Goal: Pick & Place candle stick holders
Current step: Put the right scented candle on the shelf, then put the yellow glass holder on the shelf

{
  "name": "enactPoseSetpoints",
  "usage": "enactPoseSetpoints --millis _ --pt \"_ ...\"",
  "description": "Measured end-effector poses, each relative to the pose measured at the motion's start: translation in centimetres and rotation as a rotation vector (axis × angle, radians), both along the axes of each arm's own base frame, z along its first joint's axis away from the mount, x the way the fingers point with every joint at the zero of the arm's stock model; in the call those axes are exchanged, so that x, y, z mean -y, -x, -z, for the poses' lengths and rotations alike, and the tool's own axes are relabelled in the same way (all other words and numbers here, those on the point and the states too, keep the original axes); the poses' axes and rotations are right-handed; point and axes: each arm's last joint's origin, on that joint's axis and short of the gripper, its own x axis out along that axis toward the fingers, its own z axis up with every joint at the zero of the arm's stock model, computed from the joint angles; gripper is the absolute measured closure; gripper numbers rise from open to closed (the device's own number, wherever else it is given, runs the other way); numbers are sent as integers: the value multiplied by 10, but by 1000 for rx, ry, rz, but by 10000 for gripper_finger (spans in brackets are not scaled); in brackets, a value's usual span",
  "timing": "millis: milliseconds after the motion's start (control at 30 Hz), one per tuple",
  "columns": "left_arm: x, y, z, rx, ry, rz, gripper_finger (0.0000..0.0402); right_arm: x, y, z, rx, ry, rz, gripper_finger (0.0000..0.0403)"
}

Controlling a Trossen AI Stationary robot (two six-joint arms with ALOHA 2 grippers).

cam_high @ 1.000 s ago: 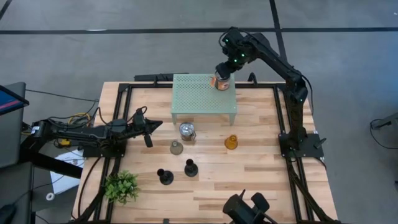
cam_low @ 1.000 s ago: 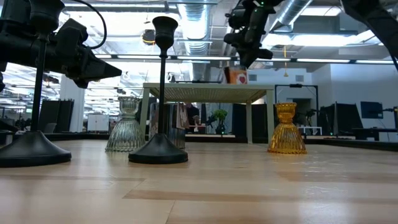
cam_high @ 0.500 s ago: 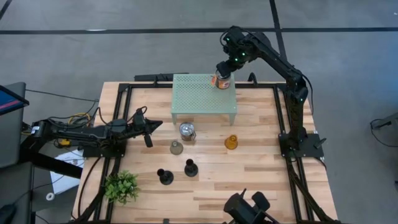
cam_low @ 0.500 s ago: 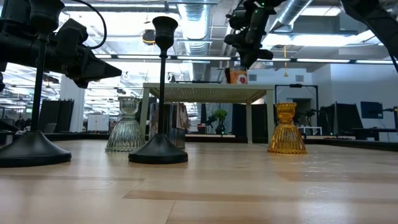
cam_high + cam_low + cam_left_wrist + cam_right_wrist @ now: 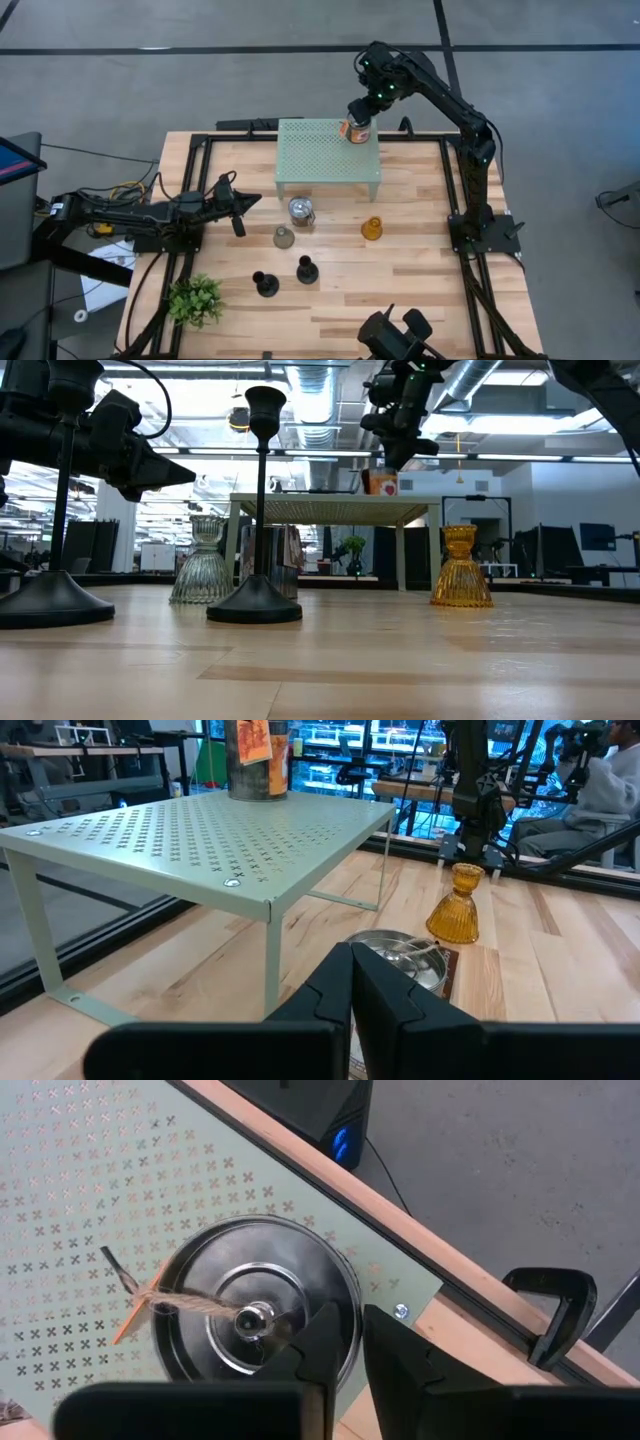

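The right wrist view alone shows the silvery jar-like holder [image 5: 250,1315] from above, with twine across its lid, standing at the far right corner of the mint-green rack [image 5: 328,150]. Nothing has shifted since half a second ago. The right gripper [image 5: 345,1342] hangs over the jar's rim, fingers almost together and gripping nothing; the left gripper [image 5: 351,982] waits closed and empty near the other jar-like holder [image 5: 398,957].

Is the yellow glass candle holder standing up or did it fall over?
Standing up. The amber glass holder sits on its wide base on the table.
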Motion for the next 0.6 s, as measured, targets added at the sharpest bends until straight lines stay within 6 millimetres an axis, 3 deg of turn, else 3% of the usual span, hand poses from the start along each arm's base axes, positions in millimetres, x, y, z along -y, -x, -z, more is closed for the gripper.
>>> enactPoseSetpoints --millis 367,600 --pt "0 0 0 0 0 0 394 -1 0 -2 0 0 -1 347" --pt "0 0 0 0 0 0 394 -9 4 -29 62 68 -30 347"
